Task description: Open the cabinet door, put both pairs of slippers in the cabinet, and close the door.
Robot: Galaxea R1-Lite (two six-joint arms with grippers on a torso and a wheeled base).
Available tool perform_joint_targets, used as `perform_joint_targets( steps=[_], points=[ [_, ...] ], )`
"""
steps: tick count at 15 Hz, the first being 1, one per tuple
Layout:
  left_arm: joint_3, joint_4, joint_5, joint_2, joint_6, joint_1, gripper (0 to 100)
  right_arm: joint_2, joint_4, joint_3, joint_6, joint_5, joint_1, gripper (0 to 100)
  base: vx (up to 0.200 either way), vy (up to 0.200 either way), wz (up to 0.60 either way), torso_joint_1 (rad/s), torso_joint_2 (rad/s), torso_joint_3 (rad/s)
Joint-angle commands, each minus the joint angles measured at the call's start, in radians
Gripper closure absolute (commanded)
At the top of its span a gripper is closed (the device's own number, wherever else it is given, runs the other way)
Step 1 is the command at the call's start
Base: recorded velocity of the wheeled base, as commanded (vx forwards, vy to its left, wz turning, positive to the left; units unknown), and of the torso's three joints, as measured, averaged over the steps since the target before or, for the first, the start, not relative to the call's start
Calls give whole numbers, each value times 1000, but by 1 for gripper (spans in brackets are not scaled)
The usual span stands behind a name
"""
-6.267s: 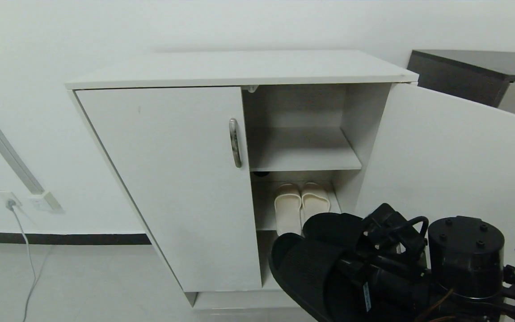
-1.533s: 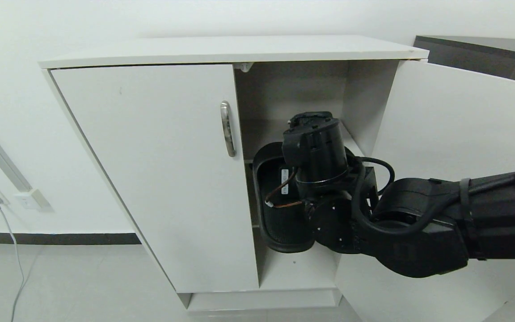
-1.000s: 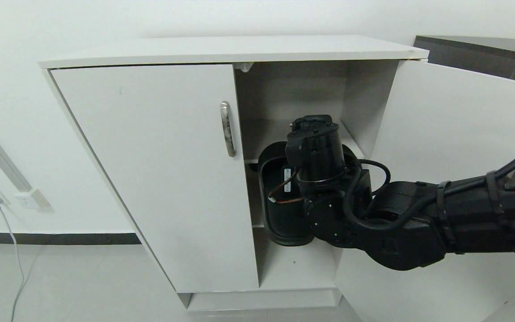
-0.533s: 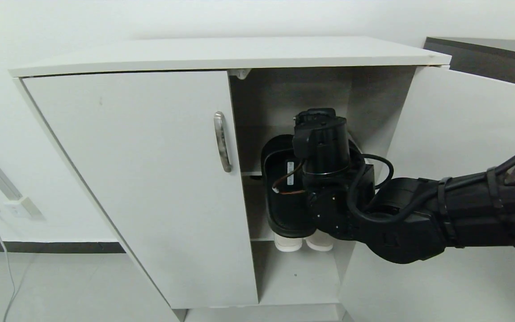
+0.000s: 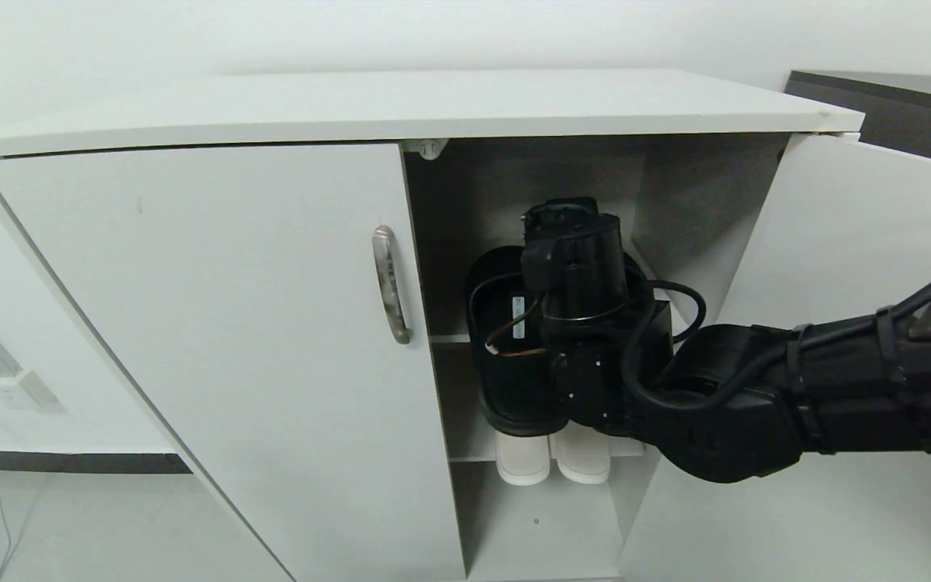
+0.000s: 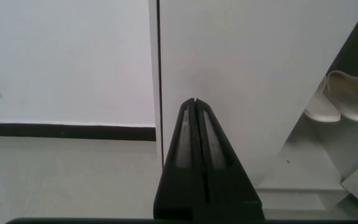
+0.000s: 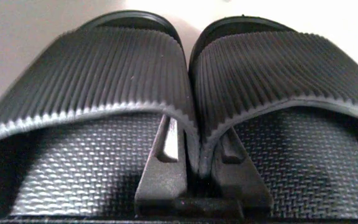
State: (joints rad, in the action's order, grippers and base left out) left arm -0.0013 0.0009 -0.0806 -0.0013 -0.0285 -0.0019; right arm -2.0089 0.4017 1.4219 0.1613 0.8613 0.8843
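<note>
Black slippers point(image 5: 506, 380) rose shelfward, inner edges clamped in right gripper point(image 7: 196, 155).

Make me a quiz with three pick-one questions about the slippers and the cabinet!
1. Where are the white slippers?
A. On a shelf inside the cabinet
B. On its top
C. On the floor

2. How many pairs of slippers are there?
A. One
B. Three
C. Two

3. The right door is:
A. Shut
B. Open
C. Missing

Answers:
1. A, the white slippers lie side by side on a shelf behind the open side.
2. C, there is the white pair, plus the black slippers held higher up.
3. B, the right door is swung wide, so the shelves show.
</note>
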Motion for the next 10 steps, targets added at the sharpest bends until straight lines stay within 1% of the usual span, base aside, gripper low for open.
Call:
perform_joint_targets(
  steps=[1, 5, 8, 10],
  points=[
    [0, 1, -1, 1, -1, 0, 100, -16, 0, 14, -6, -8, -16, 100, 0, 0, 0, 0, 0, 0],
    [0, -1, -4, 1, -2, 0, 100, -57, -17, 97, -23, -28, -47, 100, 0, 0, 0, 0, 0, 0],
    [0, -1, -7, 1, -2, 0, 100, -82, -106, 164, -28, -79, -84, 100, 0, 0, 0, 0, 0, 0],
    [0, -1, -7, 1, -2, 0, 100, -91, -136, 206, -26, -113, -90, 100, 0, 0, 0, 0, 0, 0]
  ],
)
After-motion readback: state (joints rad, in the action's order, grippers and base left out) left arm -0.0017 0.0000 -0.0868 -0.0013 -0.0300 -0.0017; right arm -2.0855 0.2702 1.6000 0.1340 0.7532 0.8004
